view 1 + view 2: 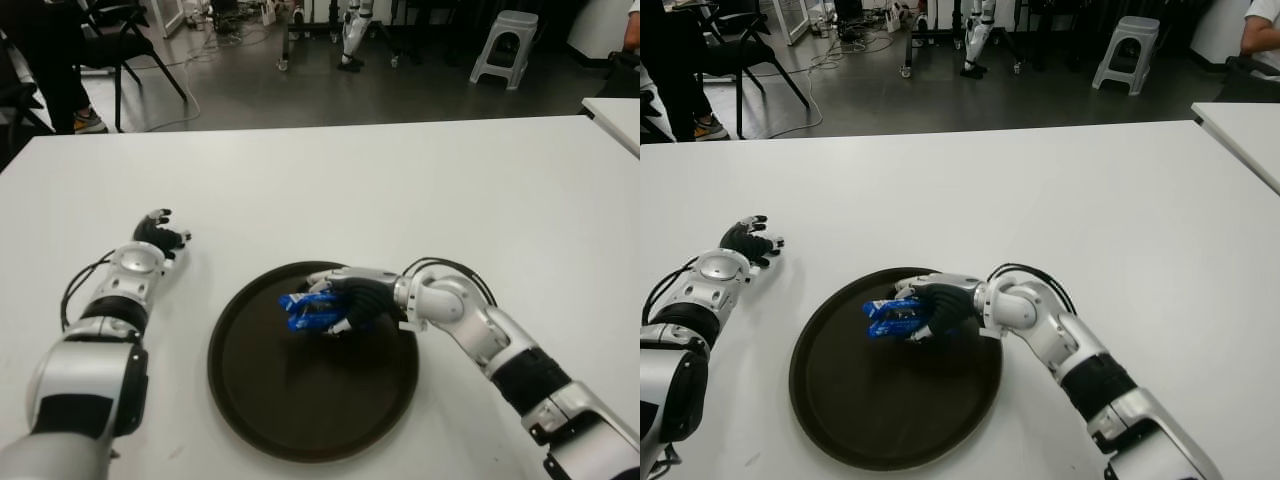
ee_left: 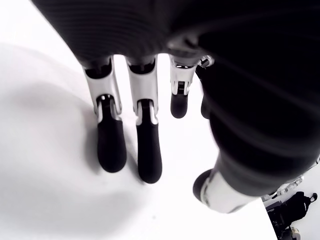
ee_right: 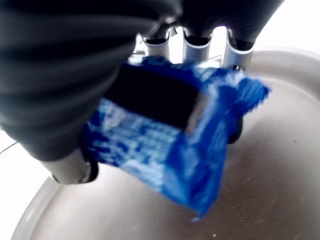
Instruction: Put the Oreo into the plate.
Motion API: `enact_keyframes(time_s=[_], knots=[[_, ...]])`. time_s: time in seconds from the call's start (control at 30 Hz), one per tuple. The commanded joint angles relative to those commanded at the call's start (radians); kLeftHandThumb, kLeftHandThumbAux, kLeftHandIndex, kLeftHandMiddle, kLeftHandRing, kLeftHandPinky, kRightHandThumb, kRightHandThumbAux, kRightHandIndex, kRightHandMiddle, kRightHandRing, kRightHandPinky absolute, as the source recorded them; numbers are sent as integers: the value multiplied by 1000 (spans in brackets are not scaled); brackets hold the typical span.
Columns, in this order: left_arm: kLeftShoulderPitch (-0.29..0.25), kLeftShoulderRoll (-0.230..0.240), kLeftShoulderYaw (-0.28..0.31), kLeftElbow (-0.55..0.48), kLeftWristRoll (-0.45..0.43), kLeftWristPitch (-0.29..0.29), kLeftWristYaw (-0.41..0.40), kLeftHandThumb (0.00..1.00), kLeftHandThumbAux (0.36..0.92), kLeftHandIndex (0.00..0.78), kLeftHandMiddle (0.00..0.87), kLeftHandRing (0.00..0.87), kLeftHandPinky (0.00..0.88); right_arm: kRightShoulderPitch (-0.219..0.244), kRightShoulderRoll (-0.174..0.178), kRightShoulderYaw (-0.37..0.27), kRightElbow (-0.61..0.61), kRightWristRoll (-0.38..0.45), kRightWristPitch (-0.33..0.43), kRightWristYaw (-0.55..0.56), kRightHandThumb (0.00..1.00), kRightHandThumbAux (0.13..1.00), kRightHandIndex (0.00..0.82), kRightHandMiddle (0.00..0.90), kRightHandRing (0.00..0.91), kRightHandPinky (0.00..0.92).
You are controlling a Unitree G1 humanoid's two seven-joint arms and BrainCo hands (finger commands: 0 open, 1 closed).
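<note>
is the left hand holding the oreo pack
No, the left hand shows empty with fingers spread over the white table, while the right hand grips the blue Oreo pack over the dark plate.

No text, brand, number or sign can be read anywhere. The blue wrapper (image 3: 170, 150) held in the right hand (image 1: 352, 303) carries pale markings on its side that may be printing, but they are too smeared to make out any letters. The dark round plate (image 1: 300, 420) and white table (image 1: 400, 190) bear no lettering.
</note>
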Motion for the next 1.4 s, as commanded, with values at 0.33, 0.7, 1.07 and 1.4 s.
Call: enact_keyframes(time_s=[0.33, 0.7, 1.07, 1.4], knots=[[4, -1, 13, -2, -12, -11, 2, 237, 827, 96, 119, 141, 152, -1, 4, -6, 1, 15, 5, 22, 0, 561, 0, 0, 0, 0], [6, -3, 16, -2, -11, -16, 8, 261, 839, 115, 128, 150, 159, -16, 2, 5, 22, -17, 1, 11, 0, 535, 0, 0, 0, 0], [0, -1, 5, -2, -2, -2, -2, 171, 832, 88, 116, 135, 136, -30, 0, 11, 25, -22, 15, 19, 0, 582, 0, 0, 0, 0], [2, -1, 7, 1, -5, -4, -1, 115, 846, 96, 127, 146, 130, -33, -2, 15, 22, -15, 32, 28, 0, 564, 0, 0, 0, 0]])
